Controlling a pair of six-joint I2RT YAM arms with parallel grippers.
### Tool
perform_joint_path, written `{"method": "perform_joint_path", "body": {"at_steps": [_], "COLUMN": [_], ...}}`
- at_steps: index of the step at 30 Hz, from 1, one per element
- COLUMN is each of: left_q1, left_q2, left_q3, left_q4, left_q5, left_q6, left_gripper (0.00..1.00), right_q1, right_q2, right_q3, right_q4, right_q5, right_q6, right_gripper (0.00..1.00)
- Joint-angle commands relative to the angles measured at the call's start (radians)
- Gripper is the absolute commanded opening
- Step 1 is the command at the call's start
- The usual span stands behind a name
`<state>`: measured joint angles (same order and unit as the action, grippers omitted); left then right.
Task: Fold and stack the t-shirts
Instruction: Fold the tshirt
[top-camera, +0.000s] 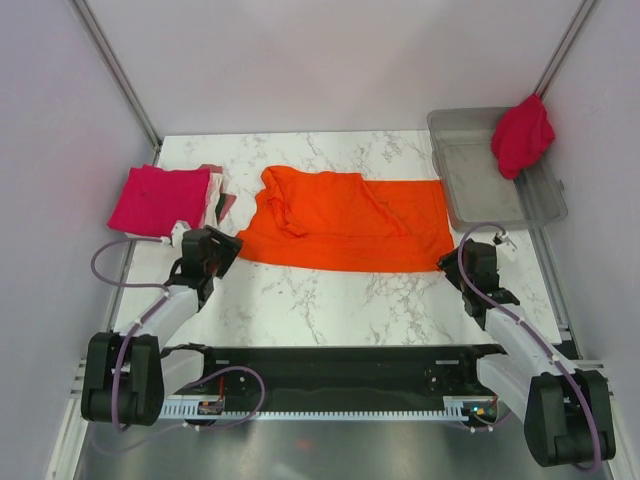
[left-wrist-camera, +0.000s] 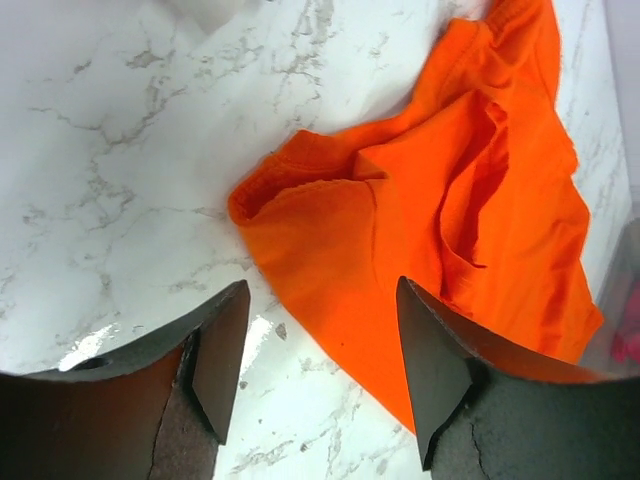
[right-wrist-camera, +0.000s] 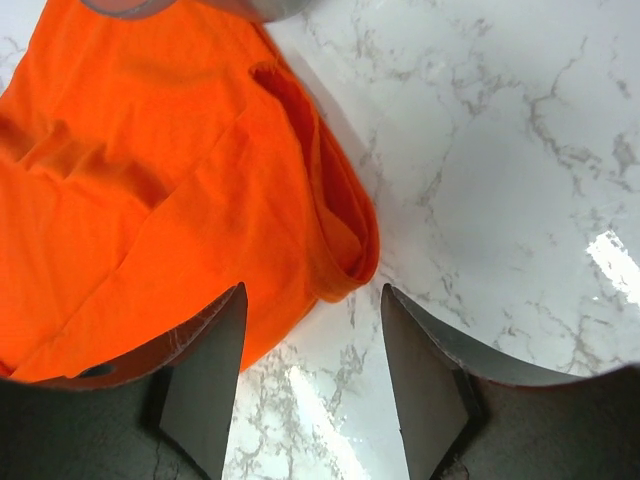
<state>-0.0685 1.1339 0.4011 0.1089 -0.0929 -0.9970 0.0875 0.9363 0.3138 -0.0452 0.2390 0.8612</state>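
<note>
Marble table (top-camera: 330, 300), orange t-shirt (top-camera: 350, 225) stretched left to right, left fingers (left-wrist-camera: 215, 350) and right fingers (right-wrist-camera: 205, 380) parted, empty.

Orange t-shirt (top-camera: 345, 220): soft matt cloth, creased. Table (top-camera: 330, 300): glossy, smooth marble-look top. Bin (top-camera: 472, 185): clear grey plastic. Left gripper (left-wrist-camera: 322, 325) fingers (left-wrist-camera: 215, 360): matt black, grainy.

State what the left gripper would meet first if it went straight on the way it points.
Probably the edge of the orange t-shirt, framed by the open left gripper; depth is unclear.
</note>
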Motion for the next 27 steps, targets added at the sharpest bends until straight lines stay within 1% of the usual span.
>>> {"method": "perform_joint_path", "body": {"at_steps": [1, 5, 6, 7, 11, 14, 16, 17, 18, 19, 21, 24, 27], "left_q1": [0.003, -0.004, -0.007, -0.007, -0.045, -0.065, -0.067, -0.067, -0.067, -0.067, -0.067, -0.067, -0.065], "left_q2": [-0.054, -0.085, -0.089, -0.098, -0.12, -0.083, -0.03, -0.011, 0.007, 0.048, 0.085, 0.144, 0.197], "left_q3": [0.01, -0.005, -0.008, -0.027, -0.077, -0.088, -0.094, -0.094, -0.094, -0.087, -0.079, -0.082, -0.077], "left_q4": [-0.021, -0.041, -0.076, -0.078, -0.026, 0.034, 0.084, 0.138, 0.159, 0.17, 0.19, 0.245, 0.276], "left_q5": [0.031, 0.07, 0.067, 0.07, 0.052, 0.03, 0.045, 0.056, 0.08, 0.087, 0.088, 0.078, 0.076], "left_q6": [0.021, -0.018, -0.043, -0.089, -0.149, -0.163, -0.169, -0.169, -0.164, -0.164, -0.164, -0.164, -0.164], "left_gripper": [0.68, 0.68, 0.68, 0.68, 0.69, 0.69, 0.66, 0.63, 0.58, 0.57, 0.56, 0.56, 0.56], "right_q1": [0.0, 0.0, 0.003, 0.004, 0.009, 0.021, 0.032, 0.035, 0.038, 0.038, 0.037, 0.037, 0.038], "right_q2": [-0.024, 0.039, 0.053, 0.073, 0.108, 0.147, 0.18, 0.191, 0.2, 0.216, 0.232, 0.248, 0.263], "right_q3": [-0.022, -0.015, -0.012, -0.013, -0.038, -0.038, -0.022, -0.018, -0.013, -0.006, 0.001, 0.01, 0.011], "right_q4": [0.016, 0.038, 0.068, 0.077, 0.146, 0.188, 0.192, 0.189, 0.185, 0.179, 0.17, 0.173, 0.185], "right_q5": [-0.064, -0.115, -0.119, -0.119, -0.115, -0.104, -0.066, -0.047, -0.012, 0.002, 0.032, 0.042, 0.025], "right_q6": [0.047, 0.079, 0.09, 0.101, 0.153, 0.19, 0.203, 0.208, 0.211, 0.219, 0.217, 0.211, 0.203], "right_gripper": [0.64, 0.66, 0.66, 0.66, 0.66, 0.64, 0.56, 0.5, 0.38, 0.33, 0.17, 0.07, 0.03]}}
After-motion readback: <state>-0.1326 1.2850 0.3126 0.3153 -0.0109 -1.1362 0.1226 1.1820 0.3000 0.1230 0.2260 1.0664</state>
